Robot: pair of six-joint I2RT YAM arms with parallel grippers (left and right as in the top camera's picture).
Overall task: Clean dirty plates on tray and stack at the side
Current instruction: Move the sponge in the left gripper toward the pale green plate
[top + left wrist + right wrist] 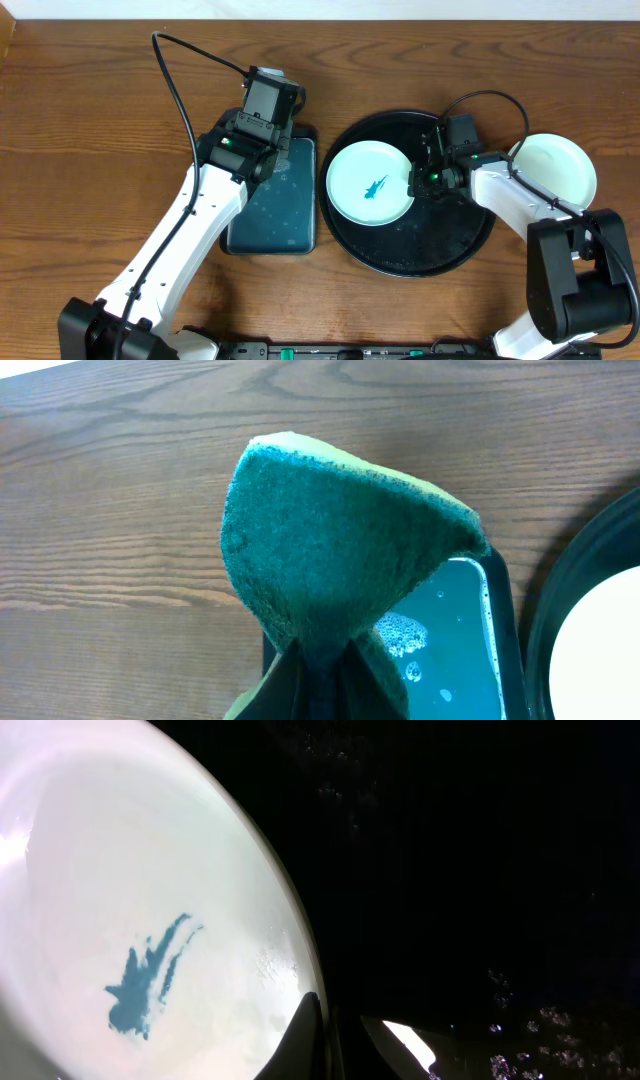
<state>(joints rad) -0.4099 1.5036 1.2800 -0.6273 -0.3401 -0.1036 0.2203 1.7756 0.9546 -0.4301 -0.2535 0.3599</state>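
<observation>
Work surface: wooden table point(90, 120), dark reddish-brown, with strong wavy grain running left to right and a few knot-like swirls. The finish is low-gloss; in the left wrist view the wood carries a soft pale sheen. Overhead view: a narrow pale strip point(400, 8) lies beyond the table's far edge; wall or floor, cannot tell. A similar pale band cuts the upper left corner of the left wrist view. Lighting is even and diffuse; shadows on the wood are faint and soft-edged.

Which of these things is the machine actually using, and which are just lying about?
In use: smeared plate, black tray, side plate, sponge in left pincer, soapy-water tray.
Just there: wooden table, cables.
</observation>
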